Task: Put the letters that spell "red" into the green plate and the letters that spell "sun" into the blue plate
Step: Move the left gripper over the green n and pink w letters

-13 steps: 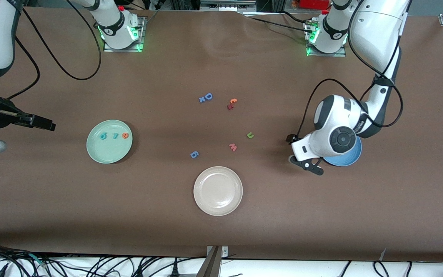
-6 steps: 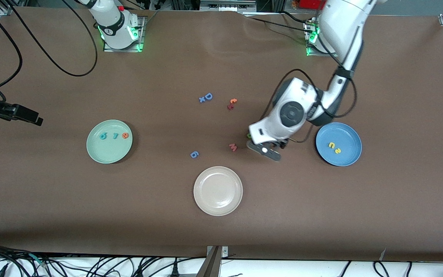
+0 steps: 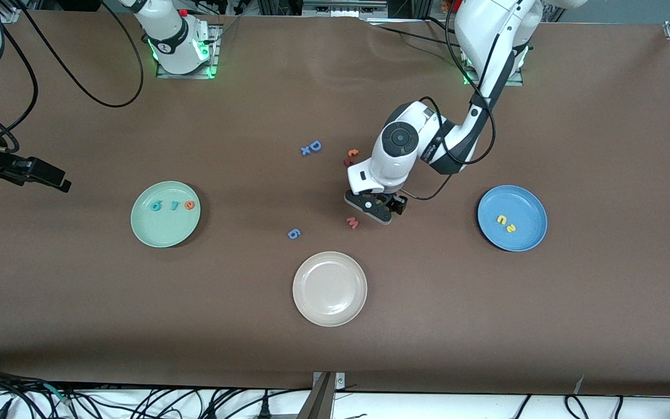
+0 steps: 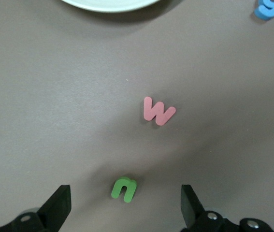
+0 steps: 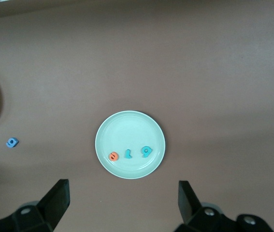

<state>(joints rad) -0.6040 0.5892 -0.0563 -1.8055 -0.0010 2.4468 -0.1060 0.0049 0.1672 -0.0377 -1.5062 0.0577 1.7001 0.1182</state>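
Note:
The green "u" lies on the table mid-table, beside the pink letter. My left gripper hangs low over it, open, one finger on each side and neither touching it. The blue plate at the left arm's end holds the yellow "n" and yellow "s". The green plate toward the right arm's end holds the teal "d", teal "r" and orange "e". My right gripper waits, open and empty, at the table's right-arm end, beside the green plate.
A cream-white plate sits nearer the front camera than the letters. A pink "M" lies close to the left gripper. A periwinkle "6", a blue "D" with an "x" and a red-orange pair lie mid-table.
The left arm swung from over the blue plate to the table's middle and came down around the green "u". The blue plate is uncovered. The right gripper shifted slightly at its end.

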